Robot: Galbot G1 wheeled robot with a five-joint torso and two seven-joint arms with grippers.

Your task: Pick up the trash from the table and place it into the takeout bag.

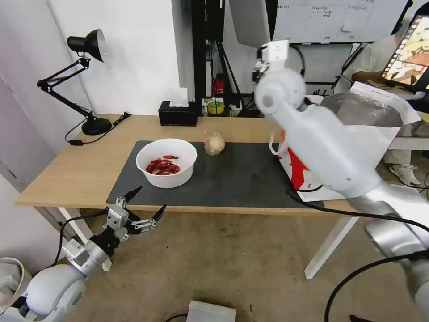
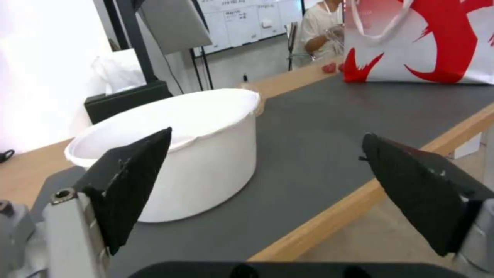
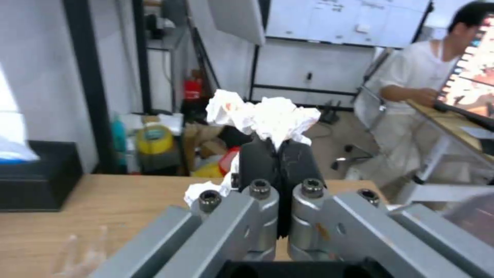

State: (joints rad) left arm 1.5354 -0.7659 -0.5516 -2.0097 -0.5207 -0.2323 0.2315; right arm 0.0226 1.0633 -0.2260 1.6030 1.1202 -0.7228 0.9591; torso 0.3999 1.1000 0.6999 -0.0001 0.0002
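**Tissue's pinched and up in the air, bowl and little bag waiting on the mat**

Nearest the robot, the left gripper [image 1: 146, 200] hangs just off the front edge of the table [image 1: 67, 170], a little above tabletop level, jaws spread wide with nothing between them. It's lined up with the white bowl [image 1: 166, 162] of red shells, which sits on the near-left part of the dark grey mat [image 1: 241, 179].

That bowl looks like thin, stiff plastic, light, but open-topped with loose shells in it, so it'll probably want to stay level. The rim or one side wall seems the obvious place to grab; a squeeze across the whole thing likely won't fit those jaws.

A bit farther back on the mat is the small clear bag [image 1: 214, 144] with a beige lump inside. Soft, slippery film, squashy contents, so pinching the gathered top is likely safer than gripping the body.

On the right, the takeout bag [image 1: 357, 134] stands at the table's end, foil mouth open upward.

Farthest out, the right gripper [image 3: 278, 154] is raised above the table's back edge near the bag, fingers closed tight on the crumpled tissue [image 3: 262, 114]. It weighs next to nothing and crushes easily, and most of the wad pokes out past the fingertips.
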